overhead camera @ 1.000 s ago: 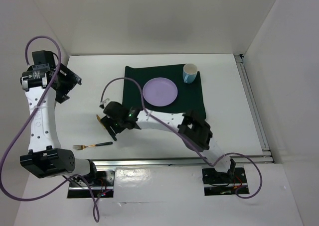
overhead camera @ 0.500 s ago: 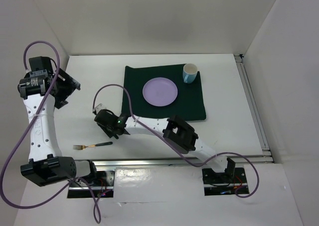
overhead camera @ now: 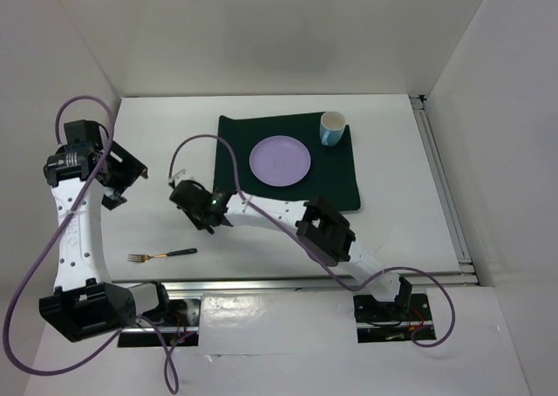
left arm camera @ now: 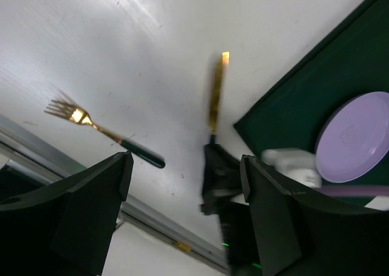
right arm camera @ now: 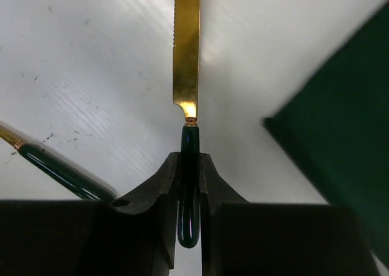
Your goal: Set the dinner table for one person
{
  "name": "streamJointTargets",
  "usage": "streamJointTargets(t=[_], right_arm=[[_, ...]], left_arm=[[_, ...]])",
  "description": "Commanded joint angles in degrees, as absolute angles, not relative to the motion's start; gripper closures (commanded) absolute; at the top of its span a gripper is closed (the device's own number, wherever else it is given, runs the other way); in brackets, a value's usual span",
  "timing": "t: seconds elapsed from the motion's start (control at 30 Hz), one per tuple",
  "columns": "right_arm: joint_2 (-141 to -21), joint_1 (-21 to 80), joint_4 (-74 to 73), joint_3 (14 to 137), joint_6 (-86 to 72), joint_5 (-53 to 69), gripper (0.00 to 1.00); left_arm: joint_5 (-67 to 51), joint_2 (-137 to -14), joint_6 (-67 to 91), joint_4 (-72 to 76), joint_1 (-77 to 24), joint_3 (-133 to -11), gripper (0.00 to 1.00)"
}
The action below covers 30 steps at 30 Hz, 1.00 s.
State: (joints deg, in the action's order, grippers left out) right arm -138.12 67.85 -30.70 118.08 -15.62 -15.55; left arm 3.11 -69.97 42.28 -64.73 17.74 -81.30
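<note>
Just beside the green mat (right arm camera: 346, 118), right gripper (right arm camera: 189, 166) pinches the knife (right arm camera: 186, 51) by its handle, presumably for placing on the mat; left gripper (overhead camera: 120, 171) gapes wide, empty.

One each: knife (right arm camera: 186, 45), fork (overhead camera: 161, 256), plate (overhead camera: 279, 161), cup (overhead camera: 332, 127), mat (overhead camera: 336, 185)

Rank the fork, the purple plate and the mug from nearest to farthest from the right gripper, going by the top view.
1. The fork, on the table toward the near edge from the right gripper, which is shut on the knife.
2. The purple plate, on the green mat, off to the right and farther back.
3. The mug, at the mat's far right corner.
</note>
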Motion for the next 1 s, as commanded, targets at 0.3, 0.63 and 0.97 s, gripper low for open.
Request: streamJointTargets(t=[0.3,0.63,0.97], right_arm=[[-102.23,50.11,-35.32,94.15,-25.48,-17.31,1.0],[-84.91,30.07,-37.27,69.98,-31.29,-9.24,1.0],[-85.16,15.92,-31.9,61.7,-23.83,0.34,1.0]], left_arm=[[1.68,-61.62,46.75,-59.86,18.11,-62.25,0.04],[-4.58,-63.89,57.82,-53.44,13.19,-46.67,0.07],[-3.52,-69.25,62.14,-49.84,11.95,-42.63,0.08]])
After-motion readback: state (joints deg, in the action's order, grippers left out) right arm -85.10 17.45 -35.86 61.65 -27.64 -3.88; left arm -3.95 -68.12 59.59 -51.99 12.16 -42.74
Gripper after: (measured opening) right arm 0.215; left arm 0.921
